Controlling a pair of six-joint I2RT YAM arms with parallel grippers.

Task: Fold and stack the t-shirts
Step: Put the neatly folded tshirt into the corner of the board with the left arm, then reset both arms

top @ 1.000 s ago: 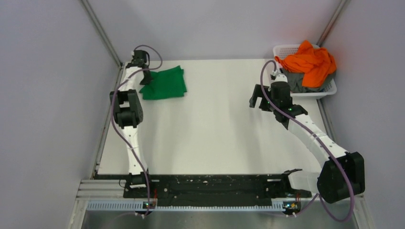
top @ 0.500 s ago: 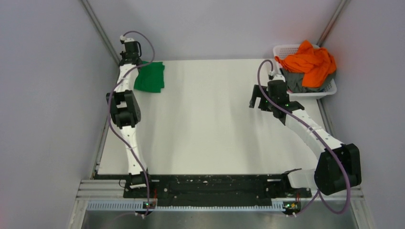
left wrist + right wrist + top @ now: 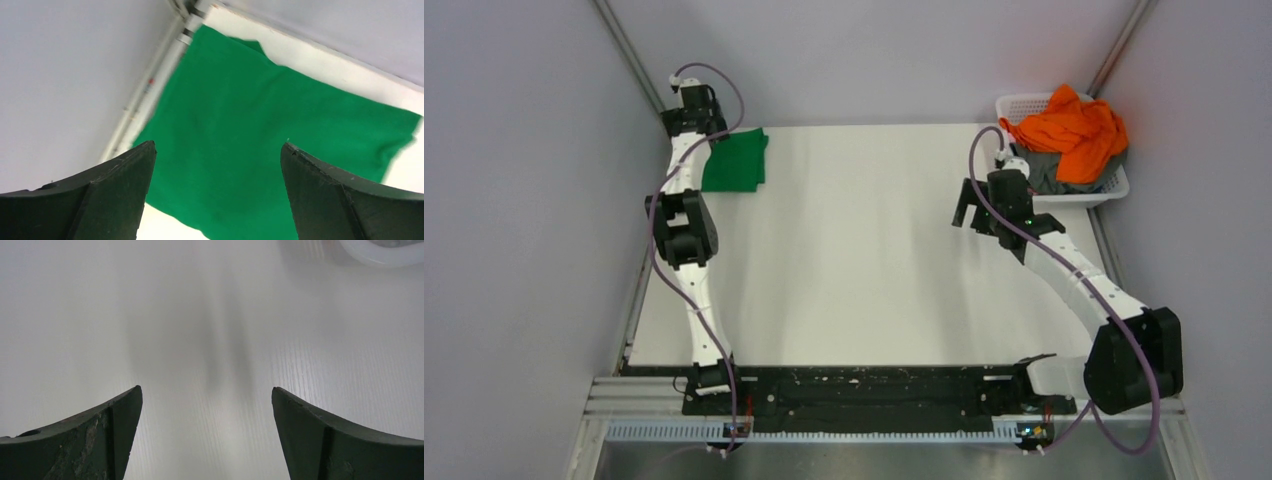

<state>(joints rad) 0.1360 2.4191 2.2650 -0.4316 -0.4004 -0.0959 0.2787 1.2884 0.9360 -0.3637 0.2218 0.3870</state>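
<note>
A folded bright green t-shirt [image 3: 736,160] lies flat in the table's far left corner, filling most of the left wrist view [image 3: 260,125]. My left gripper [image 3: 702,128] hovers above its left part, open [image 3: 217,145], with nothing between the fingers. An orange t-shirt [image 3: 1069,130] is heaped on a grey one [image 3: 1049,172] in the basket at the far right. My right gripper [image 3: 969,212] hangs open just left of the basket over bare table [image 3: 206,388], holding nothing.
The white lattice basket [image 3: 1024,102] stands in the far right corner; its rounded rim [image 3: 380,255] shows at the top of the right wrist view. Grey walls and a metal frame post [image 3: 185,7] close in the far left corner. White table [image 3: 864,260] spreads between the arms.
My left gripper dragged the green t-shirt left into the far corner, then opened and let it go. The right gripper shifted slightly and stayed open.
</note>
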